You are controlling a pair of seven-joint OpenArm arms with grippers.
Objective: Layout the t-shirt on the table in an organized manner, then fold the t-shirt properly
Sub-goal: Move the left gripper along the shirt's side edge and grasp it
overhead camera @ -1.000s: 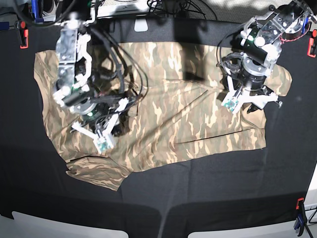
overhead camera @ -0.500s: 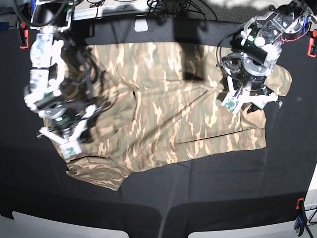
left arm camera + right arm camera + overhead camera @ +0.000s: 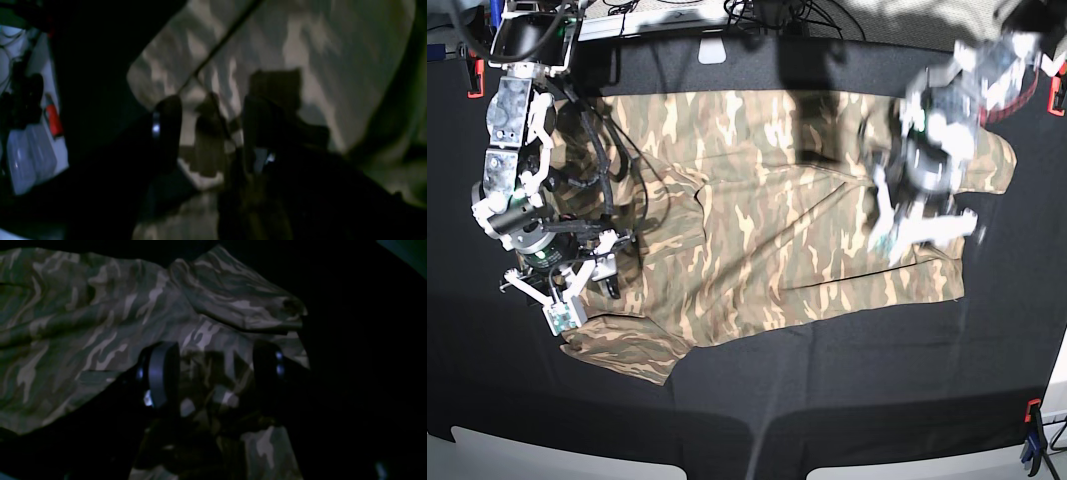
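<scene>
**Operator:** Looking at the base view, I have the t-shirt (image 3: 767,230) spread across the far half of the table (image 3: 827,400), its long axis running side to side. The body is mostly flat, but one sleeve is doubled under at the near corner on the view's left, and there are ridges in the cloth near that side.

**Partner:** Which arm is closer to that folded sleeve?

**Operator:** The right gripper (image 3: 567,290). It hangs over the shirt's edge on the view's left, and the crumpled sleeve lies just beyond it, toward the near edge of the table. In its wrist view the two fingers (image 3: 160,373) stand well apart with camouflage cloth under the gap and nothing pinched.

**Partner:** And the other one?

**Operator:** The left gripper (image 3: 917,215) is over the opposite end, blurred in the base view. Its wrist view is dark, but I see the fingers (image 3: 166,123) spread, a crease in the fabric well below them. They don't touch it. I judge we're at the laying-out stage; the right arm needs to reach toward the near corner to pull that sleeve out.

**Partner:** Any labels or print?

**Operator:** Nothing readable on the shirt or the arms.
</scene>
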